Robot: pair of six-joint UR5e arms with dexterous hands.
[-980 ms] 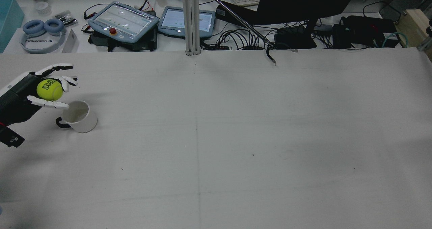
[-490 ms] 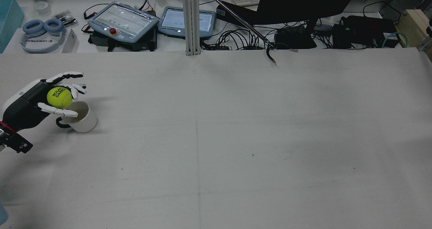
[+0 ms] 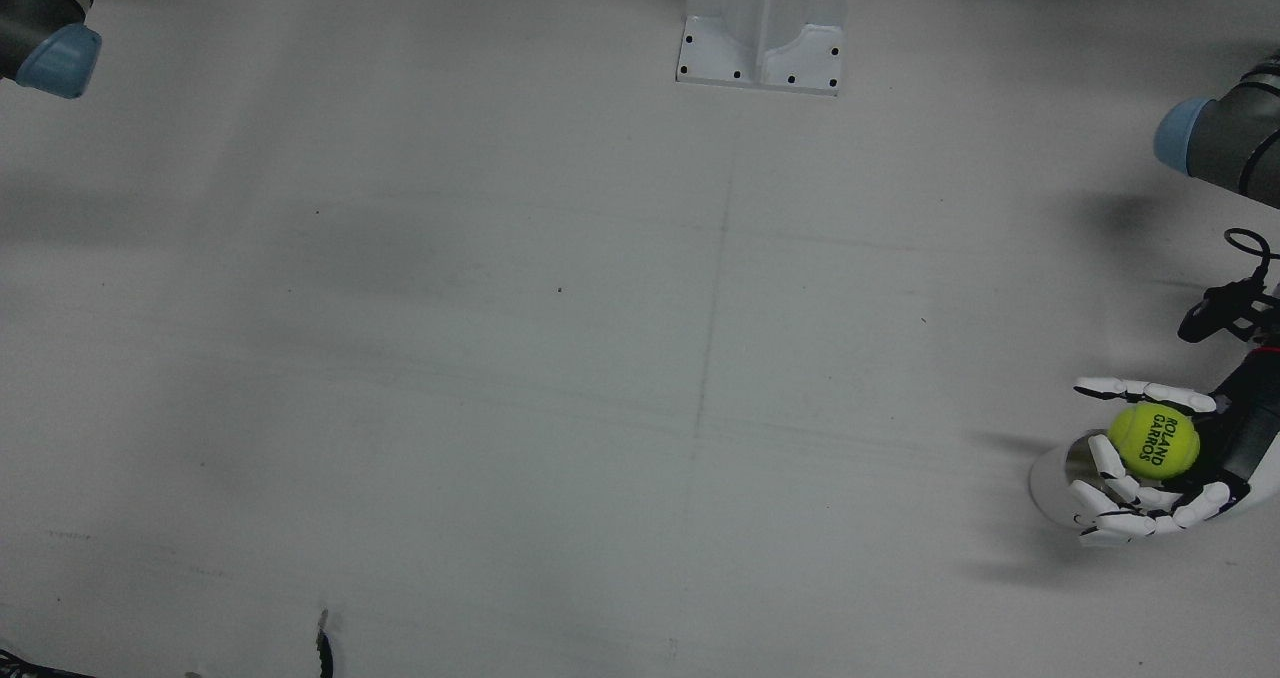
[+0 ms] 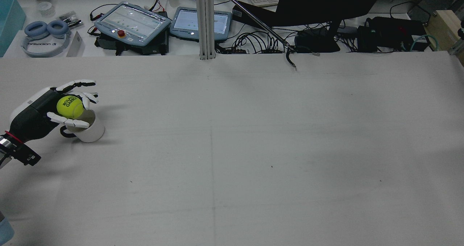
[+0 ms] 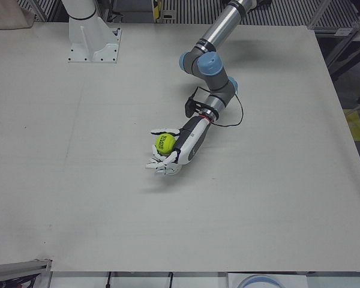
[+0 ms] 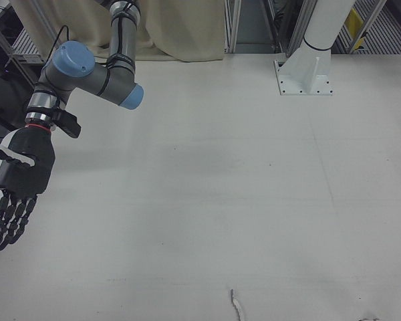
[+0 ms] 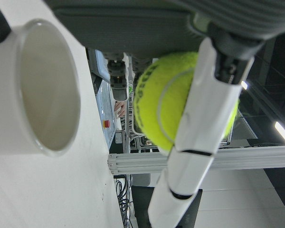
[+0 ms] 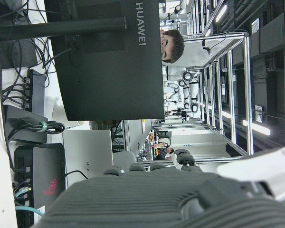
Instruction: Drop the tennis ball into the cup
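Note:
A yellow-green tennis ball sits in my left hand, whose fingers are curled round it. The hand holds the ball just above the near-left rim of a white mug with a dark handle, which stands upright at the table's left side. The front view shows the ball, the hand and the mug's rim under the fingertips. In the left hand view the mug's empty mouth lies beside the ball. My right hand hangs open and empty, fingers straight, at the right-front view's left edge.
A white pedestal stands at the table's middle on the robot's side. Beyond the far edge lie teach pendants, headphones, a monitor and cables. The left arm's elbow is over the table.
My left hand has moved right and down with the ball, from beside the mug to just over its rim. The mug has not moved.

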